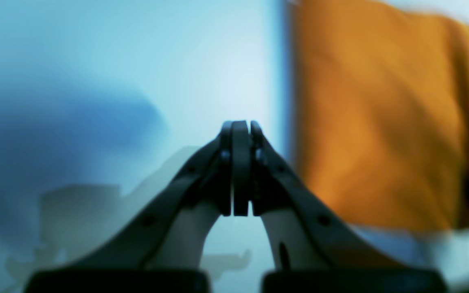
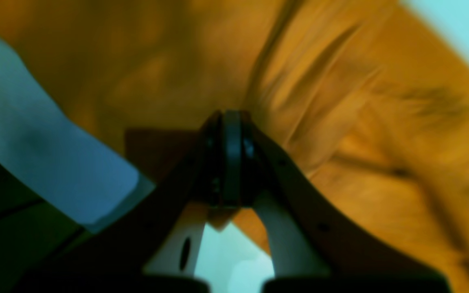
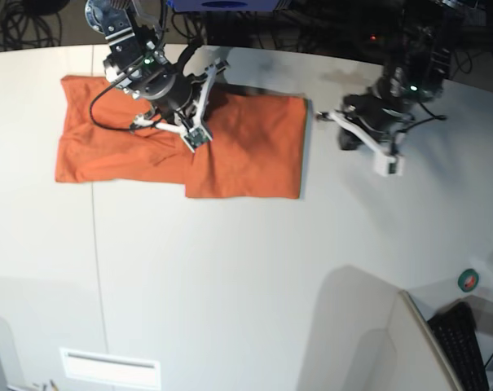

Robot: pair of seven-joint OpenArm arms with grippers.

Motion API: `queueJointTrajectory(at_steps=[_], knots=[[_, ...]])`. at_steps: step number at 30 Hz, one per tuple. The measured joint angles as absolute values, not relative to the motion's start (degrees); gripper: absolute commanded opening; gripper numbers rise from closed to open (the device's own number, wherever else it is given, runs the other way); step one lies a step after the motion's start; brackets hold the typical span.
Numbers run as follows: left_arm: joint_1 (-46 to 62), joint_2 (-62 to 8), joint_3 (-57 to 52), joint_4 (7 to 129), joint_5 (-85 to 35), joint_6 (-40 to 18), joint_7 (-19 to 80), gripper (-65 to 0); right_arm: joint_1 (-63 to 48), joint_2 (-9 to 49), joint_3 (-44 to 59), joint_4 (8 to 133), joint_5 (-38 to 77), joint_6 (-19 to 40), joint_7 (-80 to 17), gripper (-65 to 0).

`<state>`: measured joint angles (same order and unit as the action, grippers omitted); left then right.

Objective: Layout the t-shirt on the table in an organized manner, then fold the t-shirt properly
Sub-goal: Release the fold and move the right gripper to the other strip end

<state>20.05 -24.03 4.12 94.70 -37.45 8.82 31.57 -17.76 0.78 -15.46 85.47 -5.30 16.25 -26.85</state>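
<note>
Soft matt orange cloth t-shirt (image 3: pixel 246 147) on smooth white table (image 3: pixel 230 277).

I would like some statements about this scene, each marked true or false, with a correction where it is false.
1. The t-shirt lies on the table. True.
2. The left end effector is open wide. False: its jaws are shut together, with nothing between them.
3. The right end effector is over the orange cloth. True.
4. The left end effector is above the middle of the t-shirt. False: it is over bare table beside the garment's edge.
5. The t-shirt is blue. False: it is orange.
</note>
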Motion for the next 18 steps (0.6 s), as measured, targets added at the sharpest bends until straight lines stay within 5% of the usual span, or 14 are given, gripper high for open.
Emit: queueJointTrajectory(at_steps=[8, 15, 18], knots=[[21.58, -23.33, -7.18, 90.83, -37.69, 8.34, 31.92, -65.0, -20.36, 0.69, -7.46, 93.60, -5.34, 16.25, -26.59, -65.0], [20.25, -23.20, -10.20, 87.44, -37.74, 8.51, 31.57, -65.0, -17.93, -3.44, 11.22, 98.15, -5.80, 15.53, -27.81, -65.0], [19.14, -23.22, -10.20, 87.00, -37.74, 7.55, 31.33, -65.0, -15.14, -4.78, 17.17, 98.13, -1.50, 16.27, -34.89, -38.0]])
